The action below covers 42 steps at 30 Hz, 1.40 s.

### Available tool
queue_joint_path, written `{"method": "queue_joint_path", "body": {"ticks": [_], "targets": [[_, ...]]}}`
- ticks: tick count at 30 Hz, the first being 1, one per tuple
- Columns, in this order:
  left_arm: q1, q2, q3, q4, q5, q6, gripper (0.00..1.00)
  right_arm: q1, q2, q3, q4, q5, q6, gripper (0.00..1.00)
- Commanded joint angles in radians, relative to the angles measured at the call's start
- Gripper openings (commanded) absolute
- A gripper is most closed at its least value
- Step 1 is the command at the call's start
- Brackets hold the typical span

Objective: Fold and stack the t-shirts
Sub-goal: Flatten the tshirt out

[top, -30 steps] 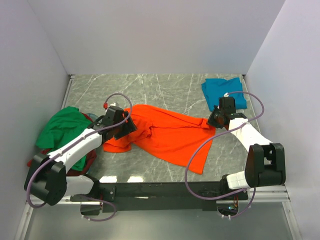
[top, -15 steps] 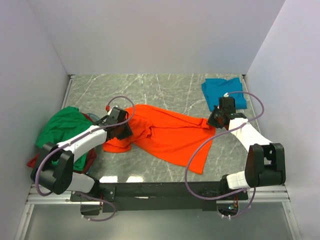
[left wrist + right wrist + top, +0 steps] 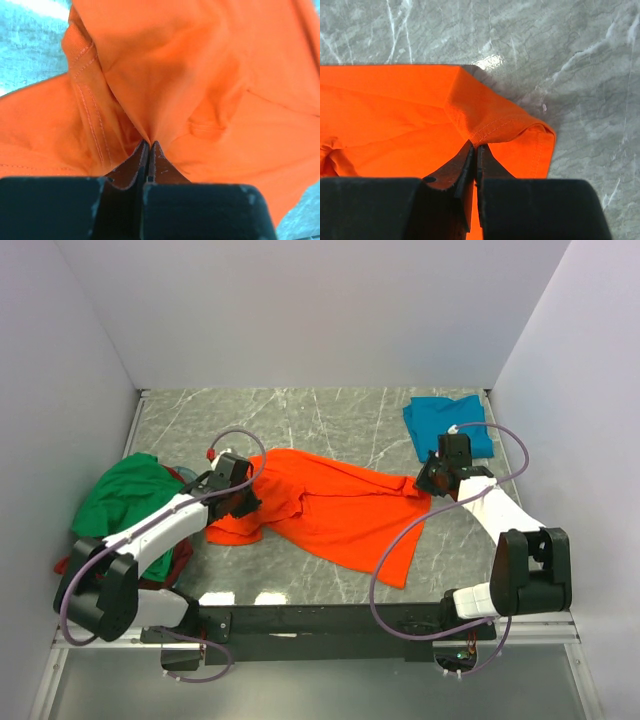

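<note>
Top external: orange t-shirt [image 3: 340, 515] lies rumpled mid-table, long axis running left-right between your two claws. Left gripper [image 3: 243, 502] at its left end, right gripper [image 3: 428, 480] at its right end. Teal t-shirt [image 3: 445, 425] far right; green t-shirt [image 3: 125, 495] heaped over dark red t-shirt [image 3: 182, 552] at left.

Left wrist: jaws pinched tight on bunched orange fold.

Right wrist: jaws clamped on hemmed corner, marble table [image 3: 570, 60] beyond.

Likely next: you draw ends apart along that axis, flatten, then fold.
</note>
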Motion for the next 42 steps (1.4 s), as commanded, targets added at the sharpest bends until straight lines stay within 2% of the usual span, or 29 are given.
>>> {"method": "queue_joint_path", "body": {"ticks": [1, 9, 15, 20, 26, 32, 36, 42], "targets": [[0.000, -0.071, 0.048, -0.014, -0.026, -0.001, 0.01, -0.003, -0.058, -0.001, 0.019, 0.010, -0.001, 0.00], [0.000, -0.212, 0.113, -0.045, -0.092, -0.010, 0.01, -0.003, -0.230, 0.018, -0.050, 0.034, -0.008, 0.00], [0.000, -0.342, 0.259, -0.080, -0.156, 0.028, 0.01, -0.004, -0.397, 0.107, -0.174, 0.059, -0.038, 0.00], [0.000, -0.471, 0.394, -0.084, -0.207, 0.079, 0.01, -0.003, -0.567, 0.222, -0.282, 0.050, -0.066, 0.00], [0.000, -0.577, 0.557, -0.071, -0.175, 0.149, 0.01, -0.003, -0.707, 0.415, -0.380, -0.021, -0.066, 0.00], [0.000, -0.601, 0.753, -0.074, -0.091, 0.194, 0.01, -0.003, -0.762, 0.661, -0.452, -0.024, -0.071, 0.00], [0.000, -0.589, 0.882, -0.073, -0.037, 0.217, 0.01, -0.003, -0.756, 0.756, -0.475, -0.038, -0.057, 0.00], [0.000, -0.488, 1.123, -0.123, 0.051, 0.258, 0.01, -0.003, -0.718, 0.879, -0.495, -0.121, -0.055, 0.00]]}}
